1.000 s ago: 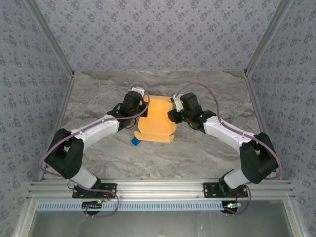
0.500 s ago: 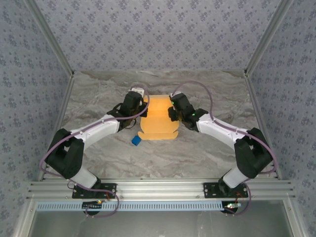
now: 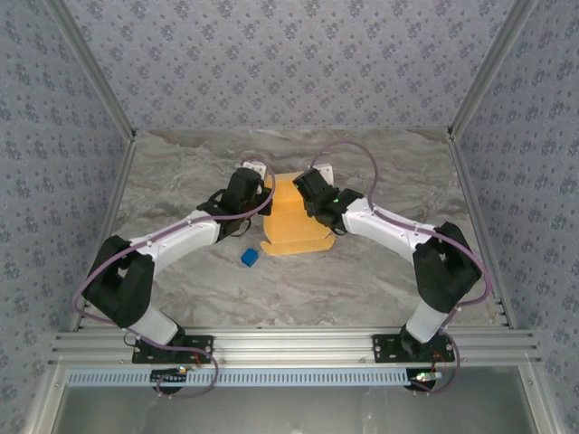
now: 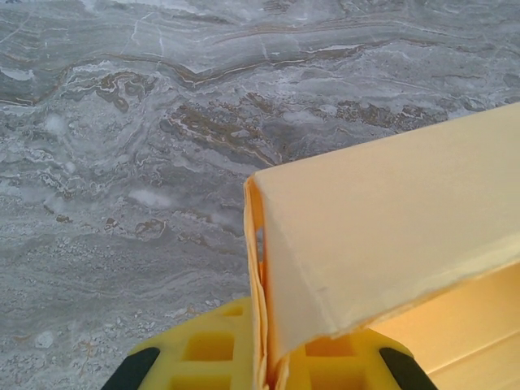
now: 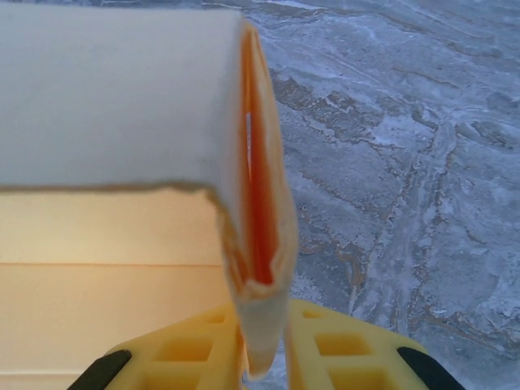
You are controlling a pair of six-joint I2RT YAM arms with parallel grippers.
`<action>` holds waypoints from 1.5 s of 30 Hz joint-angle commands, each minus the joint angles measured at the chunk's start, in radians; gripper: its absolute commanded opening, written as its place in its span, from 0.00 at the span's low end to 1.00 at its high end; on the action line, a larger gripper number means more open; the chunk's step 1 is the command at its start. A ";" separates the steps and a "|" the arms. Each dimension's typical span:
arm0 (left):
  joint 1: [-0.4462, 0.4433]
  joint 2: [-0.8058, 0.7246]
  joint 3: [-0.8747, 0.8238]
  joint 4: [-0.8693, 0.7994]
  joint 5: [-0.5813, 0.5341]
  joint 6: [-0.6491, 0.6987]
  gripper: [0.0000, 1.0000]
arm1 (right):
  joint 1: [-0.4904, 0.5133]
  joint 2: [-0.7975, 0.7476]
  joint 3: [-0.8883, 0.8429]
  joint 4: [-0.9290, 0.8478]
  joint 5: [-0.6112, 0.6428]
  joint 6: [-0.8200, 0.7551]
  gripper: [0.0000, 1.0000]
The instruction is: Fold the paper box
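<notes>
The yellow-orange paper box (image 3: 291,221) lies mid-table between both arms, still open. My left gripper (image 3: 260,193) grips the box's left edge. In the left wrist view its yellow fingers (image 4: 203,357) are shut on a thin doubled card wall, and a panel of the paper box (image 4: 390,219) slopes over them. My right gripper (image 3: 306,185) sits at the box's upper right. In the right wrist view the right gripper (image 5: 264,349) pinches a folded flap of the paper box (image 5: 114,106) between its fingers.
A small blue cube (image 3: 249,258) rests on the marble table (image 3: 181,181) just below and left of the box, near the left forearm. Patterned walls with metal posts (image 3: 475,86) enclose the table on three sides.
The right gripper has turned and shifted a little. Its jaws closed further. The left gripper stayed put.
</notes>
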 commanded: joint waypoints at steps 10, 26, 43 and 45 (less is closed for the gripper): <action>-0.002 0.001 0.034 0.010 -0.001 -0.004 0.00 | 0.035 0.073 0.117 -0.249 0.231 0.126 0.19; -0.004 -0.003 0.018 0.016 -0.008 -0.007 0.00 | 0.039 0.004 0.029 -0.031 0.079 0.051 0.21; -0.004 -0.011 0.013 0.013 -0.009 -0.006 0.00 | -0.001 0.014 0.043 -0.118 0.148 0.114 0.17; -0.004 -0.012 0.010 0.014 -0.008 -0.008 0.00 | -0.001 0.023 0.049 -0.140 0.171 0.131 0.16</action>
